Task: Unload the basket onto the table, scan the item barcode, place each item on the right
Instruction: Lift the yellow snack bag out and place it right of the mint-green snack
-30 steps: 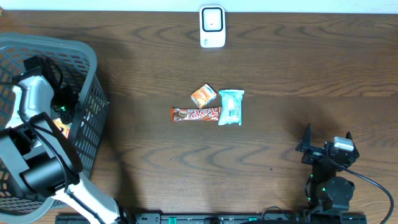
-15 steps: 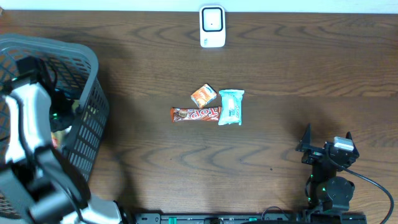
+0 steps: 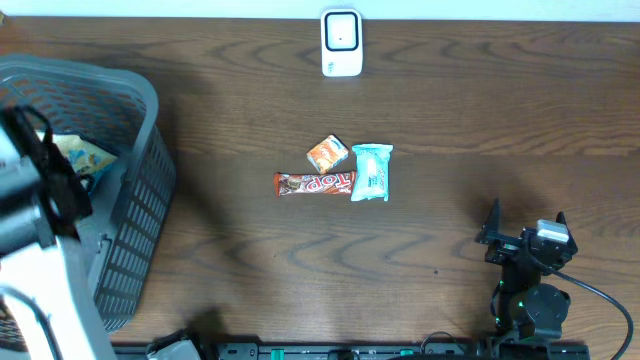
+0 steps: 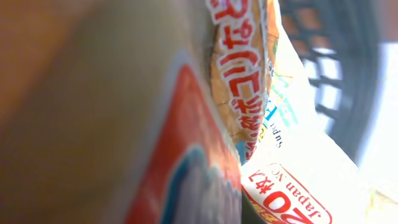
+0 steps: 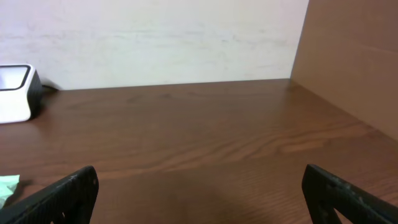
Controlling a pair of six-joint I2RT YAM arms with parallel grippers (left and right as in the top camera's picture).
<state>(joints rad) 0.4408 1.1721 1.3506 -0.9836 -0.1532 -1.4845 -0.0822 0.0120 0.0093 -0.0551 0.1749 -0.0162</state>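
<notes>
A dark wood-grain tabletop (image 3: 230, 90) runs up to a pale wall, with the white barcode scanner (image 3: 341, 43) standing at 12 o'clock on its far edge. At 9 o'clock sits the grey mesh basket (image 3: 140, 200), and your left arm (image 3: 25, 215) hangs high above it, large and blurred in the overhead view.

The left wrist view is filled by a packet (image 4: 249, 93) of cleaning sheets with Japanese print, pressed right up to the lens, with basket mesh behind it at 2 o'clock. You can see the left claw's fingers only as a blur in the overhead view, but it is clenched, and by my reading it is clenched on that packet. So the item is over the basket at 9 o'clock, well apart from the scanner.

At the centre lie three other items close together: an orange packet (image 3: 327, 153), a mint-green packet (image 3: 372, 171) beside it, and a chocolate bar (image 3: 314, 183) just below. The right claw (image 5: 208, 196) rests at 5 o'clock, fully released and empty.

You look to be at the pick-and-lift step. Next, clear the basket rim, carry the packet towards 12 o'clock, and turn it so the barcode faces the scanner's window. No barcode shows in these views, so expect to rotate the wrist. Go gently, since a soft packet can slip or fold.
</notes>
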